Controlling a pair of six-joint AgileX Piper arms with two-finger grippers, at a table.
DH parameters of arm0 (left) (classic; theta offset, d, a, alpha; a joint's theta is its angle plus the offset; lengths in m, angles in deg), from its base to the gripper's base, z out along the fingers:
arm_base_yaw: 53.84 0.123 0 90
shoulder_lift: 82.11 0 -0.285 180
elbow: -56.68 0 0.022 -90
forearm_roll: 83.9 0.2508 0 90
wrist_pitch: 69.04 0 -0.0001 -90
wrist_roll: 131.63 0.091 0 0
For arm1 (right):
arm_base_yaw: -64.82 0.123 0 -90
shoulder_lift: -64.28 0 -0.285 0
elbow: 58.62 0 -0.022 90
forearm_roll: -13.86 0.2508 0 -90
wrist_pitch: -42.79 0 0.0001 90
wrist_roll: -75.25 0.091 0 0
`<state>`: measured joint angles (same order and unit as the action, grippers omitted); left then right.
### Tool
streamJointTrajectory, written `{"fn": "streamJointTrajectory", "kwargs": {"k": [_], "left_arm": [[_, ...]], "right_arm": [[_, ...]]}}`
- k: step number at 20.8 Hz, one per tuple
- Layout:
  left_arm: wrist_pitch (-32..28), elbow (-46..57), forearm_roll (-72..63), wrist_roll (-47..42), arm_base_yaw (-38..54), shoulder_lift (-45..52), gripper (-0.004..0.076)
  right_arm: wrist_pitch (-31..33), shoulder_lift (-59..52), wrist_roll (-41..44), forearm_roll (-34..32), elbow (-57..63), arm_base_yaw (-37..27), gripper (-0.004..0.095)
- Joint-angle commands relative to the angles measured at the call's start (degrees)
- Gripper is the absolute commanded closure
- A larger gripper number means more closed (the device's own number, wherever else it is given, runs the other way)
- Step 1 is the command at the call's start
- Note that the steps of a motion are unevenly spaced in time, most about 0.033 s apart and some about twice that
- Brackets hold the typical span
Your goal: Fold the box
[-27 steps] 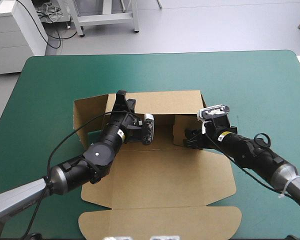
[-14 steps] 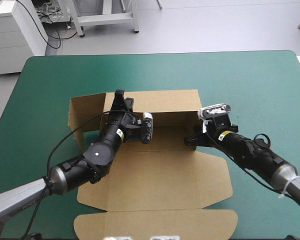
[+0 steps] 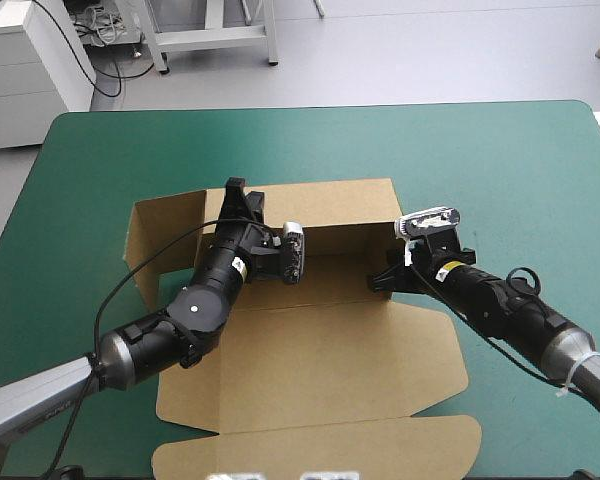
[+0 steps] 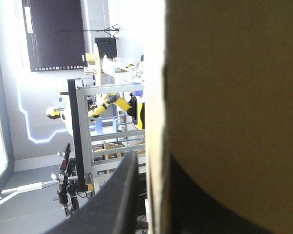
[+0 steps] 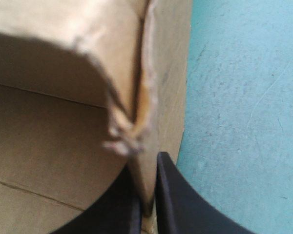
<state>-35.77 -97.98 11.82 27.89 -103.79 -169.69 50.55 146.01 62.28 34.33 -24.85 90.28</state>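
Note:
The brown box (image 3: pixel 330 350) lies open on the teal-green table (image 3: pixel 500 170), its back wall (image 3: pixel 320 205) raised. A side flap (image 3: pixel 160 240) angles out at the left. My left gripper (image 3: pixel 242 192) sits at the back wall's left corner. In the left wrist view the board (image 4: pixel 234 97) stands edge-on between the fingers of this gripper (image 4: pixel 156 163), which are opening. My right gripper (image 3: pixel 377 281) is at the box's right side. The right wrist view shows that gripper (image 5: pixel 147 197) shut on the edge of a doubled wall of the box (image 5: pixel 63 146).
The box's lid (image 3: pixel 320 450), with rounded corners, lies flat toward the table's front edge. Bare teal-green cover (image 5: pixel 234 97) spreads to the right of the box and beyond its back wall.
The right gripper has shut on the box's right wall, where an upright flap stood earlier. The left side flap has swung farther out to the left. The box has shifted slightly.

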Motion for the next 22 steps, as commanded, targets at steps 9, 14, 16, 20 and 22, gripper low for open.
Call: {"fn": "streamJointTrajectory", "kwargs": {"k": [9,14,16,20,22], "left_arm": [[1.1,-1.7,2.2,-3.0,-0.3,1.9,0.0192],[1.2,-1.7,2.2,-3.3,-0.3,1.9,0.0192],[1.2,-1.7,2.2,-2.7,-0.3,2.0,0.0192],[1.2,-1.7,2.2,-2.7,-0.3,2.2,0.0192],[1.2,-1.7,2.2,-2.7,-0.3,2.2,0.0192]], "right_arm": [[-7.2,-1.6,-0.3,-0.5,-1.7,0.1,0.0924],[-12.9,-0.2,-0.2,-1.1,-3.0,-1.1,0.0923],[-11.5,1.9,-0.3,-1.3,-4.8,-3.4,0.0924],[-10.6,6.5,-0.3,-2.2,-9.3,-7.7,0.0924],[-9.3,8.3,-0.9,-2.3,-11.5,-8.9,0.0924]]}}
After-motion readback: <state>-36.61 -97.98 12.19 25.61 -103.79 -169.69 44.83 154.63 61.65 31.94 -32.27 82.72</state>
